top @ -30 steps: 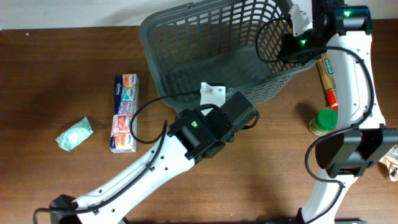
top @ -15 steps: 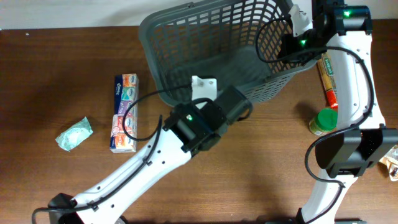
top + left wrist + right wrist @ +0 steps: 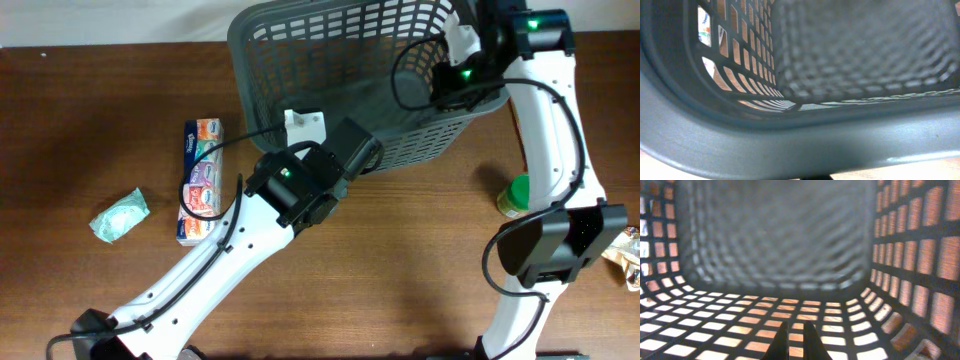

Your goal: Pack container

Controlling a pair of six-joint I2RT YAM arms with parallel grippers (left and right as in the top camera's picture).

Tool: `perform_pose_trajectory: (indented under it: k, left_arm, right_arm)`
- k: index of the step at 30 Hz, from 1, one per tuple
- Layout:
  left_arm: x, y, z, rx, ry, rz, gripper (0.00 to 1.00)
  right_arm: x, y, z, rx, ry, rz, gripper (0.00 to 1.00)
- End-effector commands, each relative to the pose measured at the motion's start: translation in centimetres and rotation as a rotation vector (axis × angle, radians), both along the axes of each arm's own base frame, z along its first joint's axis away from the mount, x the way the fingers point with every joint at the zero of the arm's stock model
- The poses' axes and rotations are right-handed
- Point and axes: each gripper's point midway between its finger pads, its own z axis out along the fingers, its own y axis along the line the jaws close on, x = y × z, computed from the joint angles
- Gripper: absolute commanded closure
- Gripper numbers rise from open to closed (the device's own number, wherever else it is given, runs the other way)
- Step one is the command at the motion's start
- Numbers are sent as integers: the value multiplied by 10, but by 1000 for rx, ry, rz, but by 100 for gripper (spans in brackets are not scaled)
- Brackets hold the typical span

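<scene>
grey container, tilted (right gripper at its rim)

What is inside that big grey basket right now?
Nothing packed that I can see: the basket shows bare lattice walls and grey floor in every view. From above, the left arm covers its near corner, and the right arm hides part of the right rim.
</scene>
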Motion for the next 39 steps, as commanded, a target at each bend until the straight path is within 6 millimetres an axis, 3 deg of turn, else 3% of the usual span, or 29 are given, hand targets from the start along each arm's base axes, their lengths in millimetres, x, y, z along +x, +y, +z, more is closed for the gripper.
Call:
perform_pose_trajectory:
  k: [1,18,29,35,39]
  left_arm:
    - [7,6,6,9,-26,23,98]
    - [28,41,7,25,-32,106,97]
    - [38,53,9,38,-43,114,96]
    - [38,53,9,61,-36,76,75]
    - [38,53,9,62,-35,75,74]
  right_arm:
    - [-8,19,-6,11,30,40,96]
    - [-29,37,-12,-64,87,95,96]
    - [-37,52,-13,-76,98,135,96]
    - [-37,53,-11,-78,90,138,96]
    - [-29,55,6,-67,31,136,89]
